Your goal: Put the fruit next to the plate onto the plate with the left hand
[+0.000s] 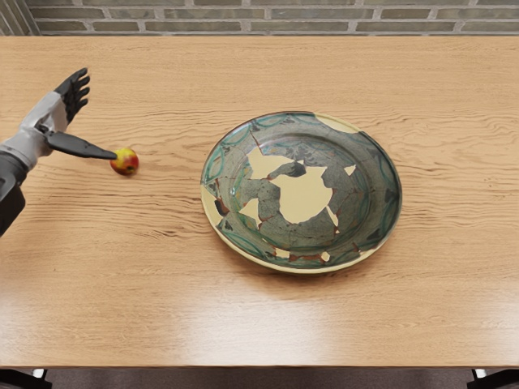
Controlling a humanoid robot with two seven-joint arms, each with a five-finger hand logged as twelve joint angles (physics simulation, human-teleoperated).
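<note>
— Are you reading any words, numbers or labels from where you're standing?
— No, I'm seeing nothing legible anywhere. The plate (388,188) is showing only green and cream glaze patches, no lettering or brand mark.

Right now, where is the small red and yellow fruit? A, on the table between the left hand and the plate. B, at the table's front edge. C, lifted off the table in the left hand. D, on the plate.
A: the fruit sits on the table, apart from the plate, with the open left hand beside it, not gripping it.
</note>
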